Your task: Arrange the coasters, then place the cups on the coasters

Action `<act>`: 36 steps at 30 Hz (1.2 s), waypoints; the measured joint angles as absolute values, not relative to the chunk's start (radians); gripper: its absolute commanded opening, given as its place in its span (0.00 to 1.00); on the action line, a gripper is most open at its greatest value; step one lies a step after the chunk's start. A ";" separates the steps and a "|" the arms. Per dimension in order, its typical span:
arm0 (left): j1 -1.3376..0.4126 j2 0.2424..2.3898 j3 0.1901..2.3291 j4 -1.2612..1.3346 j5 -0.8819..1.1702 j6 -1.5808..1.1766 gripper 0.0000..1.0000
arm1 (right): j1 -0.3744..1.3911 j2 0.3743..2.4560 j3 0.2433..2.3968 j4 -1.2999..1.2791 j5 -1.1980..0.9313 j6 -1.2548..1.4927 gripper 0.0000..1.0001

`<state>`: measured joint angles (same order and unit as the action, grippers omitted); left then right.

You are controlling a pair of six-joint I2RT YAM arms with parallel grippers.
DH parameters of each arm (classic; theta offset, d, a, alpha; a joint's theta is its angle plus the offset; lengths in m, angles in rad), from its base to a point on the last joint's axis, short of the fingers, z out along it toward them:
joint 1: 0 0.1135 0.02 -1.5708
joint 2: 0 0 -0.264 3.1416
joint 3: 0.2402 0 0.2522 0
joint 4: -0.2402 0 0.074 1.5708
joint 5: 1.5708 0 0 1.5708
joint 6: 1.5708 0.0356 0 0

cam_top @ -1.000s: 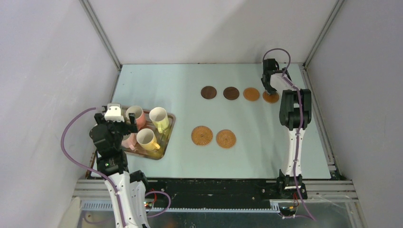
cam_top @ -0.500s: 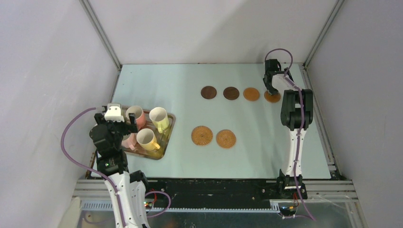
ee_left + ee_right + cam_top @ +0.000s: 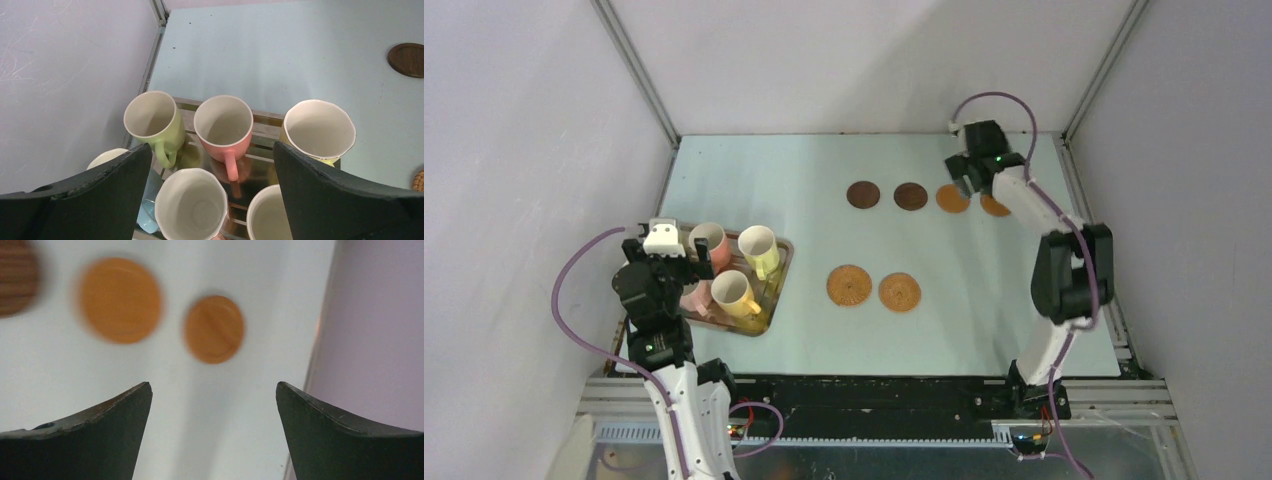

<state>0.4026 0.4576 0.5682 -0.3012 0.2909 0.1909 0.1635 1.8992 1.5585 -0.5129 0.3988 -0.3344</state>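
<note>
Six coasters lie on the table. Two dark brown ones [image 3: 863, 194] [image 3: 911, 196] and two orange-brown ones [image 3: 951, 199] [image 3: 996, 207] form a far row. Two woven ones [image 3: 849, 285] [image 3: 899, 292] lie nearer. Several cups stand on the metal tray [image 3: 777, 277]: light green [image 3: 152, 117], salmon pink [image 3: 223, 122], pale yellow-green [image 3: 319, 129], pale pink [image 3: 191, 210], yellow [image 3: 267, 217] and a partly hidden blue one [image 3: 107, 159]. My left gripper [image 3: 211, 149] hangs open above the cups, holding nothing. My right gripper [image 3: 967, 178] is open and empty above the orange-brown coasters [image 3: 120, 300] [image 3: 214, 329].
The tray [image 3: 264, 121] sits at the table's left edge, close to the left wall and its metal rail. The right wall [image 3: 375, 315] rises just beyond the far-right orange-brown coaster. One dark brown coaster [image 3: 407, 59] shows far right in the left wrist view.
My right gripper has risen from the far-right orange-brown coaster and swung left, still open. The left arm and the cups have not moved.
</note>
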 measured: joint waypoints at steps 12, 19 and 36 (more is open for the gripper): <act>0.403 0.454 0.568 -0.301 0.292 0.191 0.98 | 0.768 1.765 1.268 -0.535 0.255 -0.410 1.00; 0.403 0.444 0.568 -0.301 0.292 0.190 0.98 | 0.881 1.778 1.186 -0.599 0.265 -0.466 1.00; 0.403 0.452 0.568 -0.301 0.296 0.191 0.98 | 0.504 1.787 1.145 -0.496 0.286 -0.491 0.99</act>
